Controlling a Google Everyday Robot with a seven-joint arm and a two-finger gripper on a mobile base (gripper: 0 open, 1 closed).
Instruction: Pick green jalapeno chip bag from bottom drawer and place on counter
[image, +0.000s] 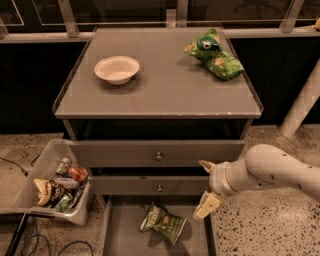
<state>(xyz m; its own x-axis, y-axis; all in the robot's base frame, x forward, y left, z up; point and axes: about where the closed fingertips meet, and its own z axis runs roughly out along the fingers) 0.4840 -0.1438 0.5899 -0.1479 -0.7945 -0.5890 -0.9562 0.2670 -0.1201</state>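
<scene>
The hand (205, 185), fingers spread, hangs over the right edge of the drawer (124, 236), near the bag (162, 222) lying inside it.

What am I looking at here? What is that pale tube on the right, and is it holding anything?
That pale tube is a robot arm, reaching in from the right. Its tip is the end effector, two fingers that pinch things. They are spread open in front of the drawer fronts and hold nothing. There is one picture, looking down at a grey cabinet from the front; where the camera is mounted I cannot tell. On the counter lie a white bowl and bright green bags. The bottom drawer is pulled out, and a duller chip bag lies on its floor, just left of the end effector's lower finger. On the floor at the left stands a bin of wrappers and cans.
</scene>
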